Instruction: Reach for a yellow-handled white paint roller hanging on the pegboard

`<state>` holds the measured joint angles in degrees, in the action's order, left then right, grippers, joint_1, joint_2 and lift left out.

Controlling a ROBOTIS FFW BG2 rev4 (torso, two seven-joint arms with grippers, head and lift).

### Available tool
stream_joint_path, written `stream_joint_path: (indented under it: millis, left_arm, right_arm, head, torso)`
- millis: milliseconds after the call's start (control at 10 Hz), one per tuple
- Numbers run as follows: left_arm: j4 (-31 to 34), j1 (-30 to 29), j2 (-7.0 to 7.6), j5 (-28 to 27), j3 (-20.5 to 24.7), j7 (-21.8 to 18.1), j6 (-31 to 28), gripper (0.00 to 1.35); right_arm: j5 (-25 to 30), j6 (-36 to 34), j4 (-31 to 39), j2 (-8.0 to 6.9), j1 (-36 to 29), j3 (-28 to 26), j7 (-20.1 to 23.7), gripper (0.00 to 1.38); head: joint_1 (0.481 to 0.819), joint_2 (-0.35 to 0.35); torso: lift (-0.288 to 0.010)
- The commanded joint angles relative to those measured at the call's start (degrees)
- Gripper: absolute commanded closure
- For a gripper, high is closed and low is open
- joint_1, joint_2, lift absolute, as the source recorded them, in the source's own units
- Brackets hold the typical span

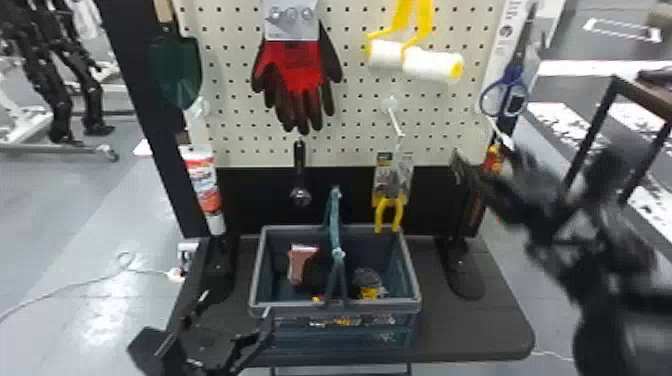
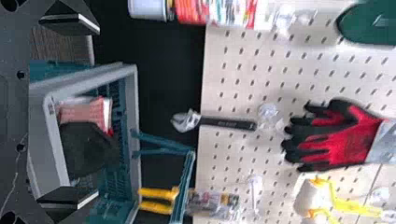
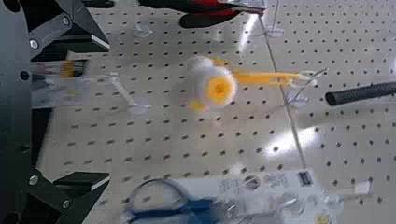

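Two white paint rollers [image 1: 432, 64] with yellow handles hang side by side high on the pegboard [image 1: 350, 117], right of the gloves. My right gripper [image 1: 482, 172] is below and to the right of them, apart from them. In the right wrist view the roller [image 3: 219, 88] lies beyond the wide-spread fingers of the right gripper [image 3: 109, 112], nothing between them. My left gripper [image 1: 235, 305] stands open, low at the basket's front left. In the left wrist view the left gripper [image 2: 98, 112] has its fingers apart, and the rollers [image 2: 312, 196] hang farther off.
A basket [image 1: 335, 307] with several items stands on the dark table [image 1: 475, 330]. Red-black gloves [image 1: 300, 70], a wrench [image 1: 300, 175], yellow-handled pliers [image 1: 389, 207], a green trowel [image 1: 177, 70] and a white-red tube [image 1: 202, 182] hang around. Blue scissors [image 1: 505, 92] hang near the right arm.
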<state>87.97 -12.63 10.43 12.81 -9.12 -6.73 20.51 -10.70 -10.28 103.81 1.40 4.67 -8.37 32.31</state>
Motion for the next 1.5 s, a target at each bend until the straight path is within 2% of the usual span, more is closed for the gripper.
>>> stream_joint_path:
  millis: [0, 100, 200, 300, 400, 500, 600, 700, 1000, 1400]
  left_arm:
    - [1.68, -3.02, -1.46, -0.06, 2.79, 1.8, 1.82, 0.09]
    - [2.38, -5.22, -2.69, -0.15, 5.08, 3.03, 2.26, 0.1]
    - [3.87, -7.94, -3.66, -1.12, 7.28, 5.93, 1.82, 0.09]
    - [5.37, -10.31, -3.92, -1.65, 8.15, 10.33, 1.29, 0.0]
    - [6.16, -11.63, -3.84, -0.42, 7.72, 14.11, 1.11, 0.0]
    - [6.16, -11.63, -3.75, 0.55, 7.72, 14.02, 1.73, 0.0]
    - [6.16, -10.93, -3.05, 1.17, 6.66, 14.2, 1.47, 0.0]
    - [6.16, -10.49, -2.69, 1.78, 5.78, 14.28, 1.2, 0.0]
    - [6.07, -11.02, -3.57, 2.22, 4.99, 14.37, 0.23, 0.0]
    - [6.07, -10.93, -2.78, 2.66, 4.73, 13.93, 0.23, 0.0]
  right_arm:
    - [-1.87, 8.08, -0.45, -1.46, -14.16, -3.85, -0.15, 0.3]
    - [-1.69, 12.92, -2.83, -1.46, -22.42, -3.85, -2.34, 0.3]
    - [0.15, 16.96, -6.08, -1.46, -27.08, -3.76, -4.28, 0.28]
    - [-0.64, 23.02, -11.26, -1.46, -28.22, -3.67, -4.28, 0.11]
    - [0.68, 25.48, -13.11, -1.46, -27.87, -3.76, -5.07, 0.0]
    - [-0.11, 25.57, -15.22, -1.46, -25.59, -3.94, -3.05, 0.0]
    - [-0.29, 26.71, -16.1, -1.46, -24.18, -3.85, -2.34, 0.0]
    - [-0.11, 26.63, -15.04, -1.46, -24.36, -3.94, -3.66, 0.0]
    - [-0.99, 27.24, -14.34, -1.46, -24.97, -4.81, -4.89, 0.0]
    - [-0.99, 27.15, -14.16, -1.46, -24.45, -4.9, -5.24, 0.0]
  head:
    - [0.549, 0.0]
    - [0.549, 0.0]
    - [0.549, 0.0]
    - [0.549, 0.0]
    - [0.549, 0.0]
    - [0.549, 0.0]
    - [0.549, 0.0]
    - [0.549, 0.0]
    - [0.549, 0.0]
    - [0.549, 0.0]
  torso:
    - [-0.1]
    - [-0.1]
    - [-0.1]
    - [-0.1]
    - [-0.1]
    - [-0.1]
    - [-0.1]
    - [-0.1]
    - [-0.1]
    - [-0.1]
